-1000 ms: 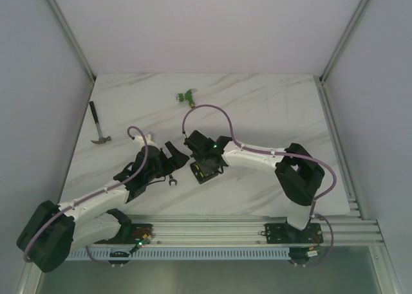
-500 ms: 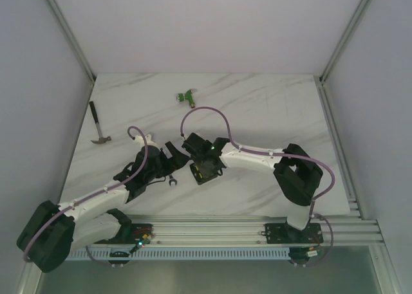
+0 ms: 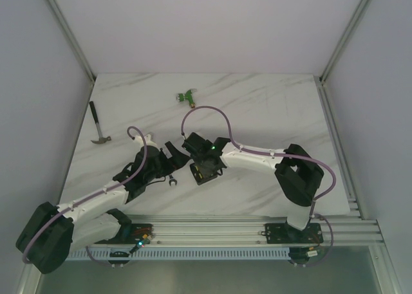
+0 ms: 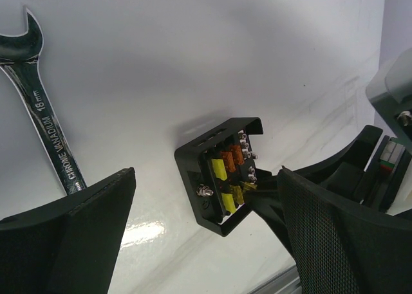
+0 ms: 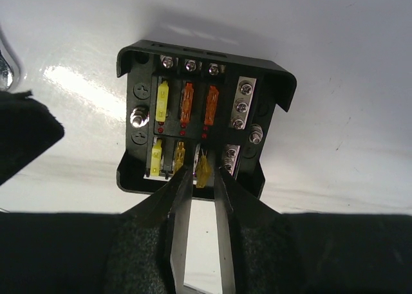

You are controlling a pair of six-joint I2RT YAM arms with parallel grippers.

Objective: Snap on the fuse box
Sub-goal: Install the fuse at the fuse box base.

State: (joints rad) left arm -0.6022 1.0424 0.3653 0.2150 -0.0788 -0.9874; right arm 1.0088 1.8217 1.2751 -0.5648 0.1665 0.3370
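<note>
The fuse box [image 5: 199, 127] is a small black square box lying open-topped on the white table, with yellow and orange fuses in its slots. In the top view the fuse box [image 3: 205, 174] lies under my right gripper [image 3: 201, 167]. My right gripper [image 5: 201, 173] stands over the box's near edge, its thin tips slightly apart. A tilted yellow fuse [image 5: 203, 168] sits between the tips with a gap on either side. My left gripper [image 4: 206, 226] is wide open just left of the fuse box [image 4: 219, 178], holding nothing.
A steel wrench [image 4: 45, 120] lies left of the box, under the left arm in the top view of the wrench [image 3: 172, 181]. A hammer [image 3: 98, 128] lies at the table's left edge. A green connector [image 3: 187, 96] sits at the back. An aluminium rail [image 3: 212, 229] runs along the near edge.
My right gripper's tips have parted from shut to slightly apart around the yellow fuse. That arm has shifted slightly left. The left gripper stays wide open.
</note>
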